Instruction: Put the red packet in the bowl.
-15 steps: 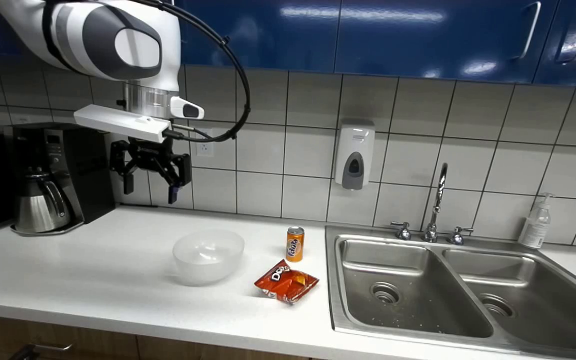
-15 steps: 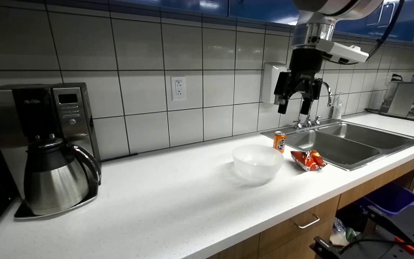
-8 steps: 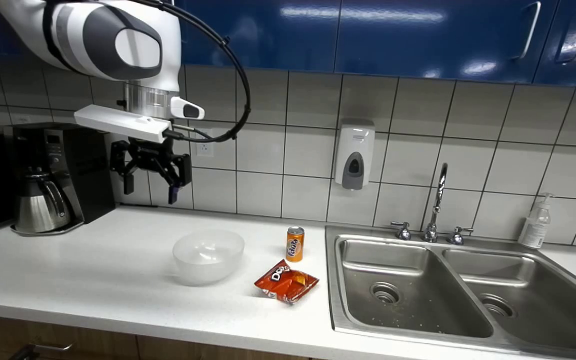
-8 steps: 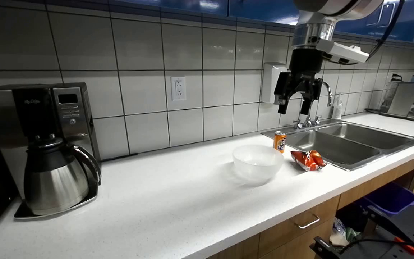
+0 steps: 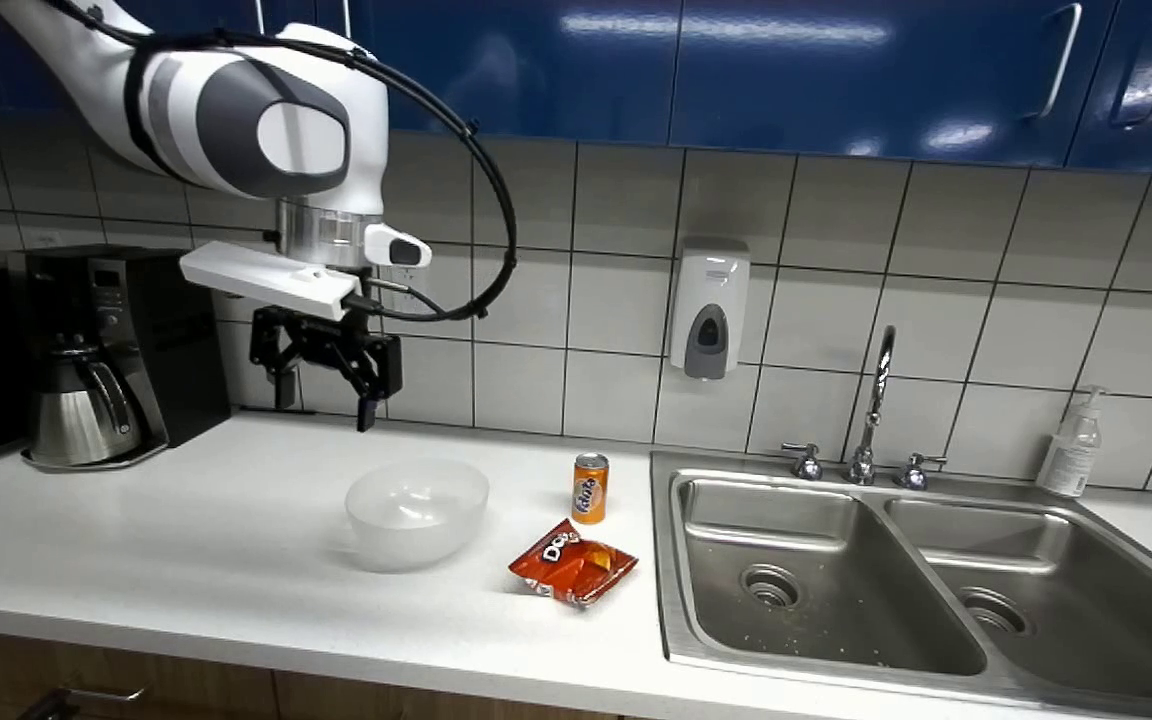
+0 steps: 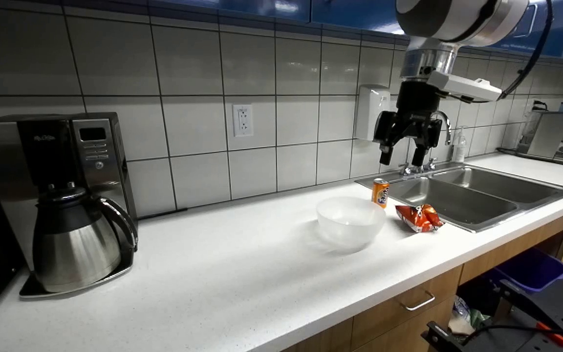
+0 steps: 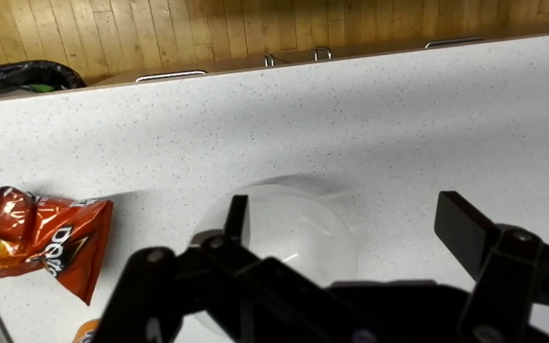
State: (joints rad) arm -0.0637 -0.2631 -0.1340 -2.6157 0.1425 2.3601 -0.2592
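Observation:
The red packet [image 5: 574, 568] lies on the white counter in both exterior views [image 6: 418, 218], apart from the bowl. In the wrist view the red packet [image 7: 48, 240] is at the left. The translucent white bowl [image 5: 416, 520] stands upright beside it, with nothing seen inside; it also shows in an exterior view [image 6: 350, 224]. In the wrist view the bowl [image 7: 303, 228] is partly hidden behind a finger and the gripper body. My gripper [image 5: 325, 404] is open and empty, high above the counter, with its fingers pointing down. It also shows in an exterior view [image 6: 401, 159] and the wrist view [image 7: 346, 219].
An orange can [image 5: 590, 490] stands close behind the packet. The steel sink [image 5: 673, 590] is on the packet's other side from the bowl. A coffee maker [image 6: 108, 171] with a steel carafe stands at the far end. Tiled wall and blue cabinets [image 5: 536, 60] bound the back.
The arm has moved down and slightly to the right in both exterior views, with the gripper still open. The packet, bowl and can have not moved.

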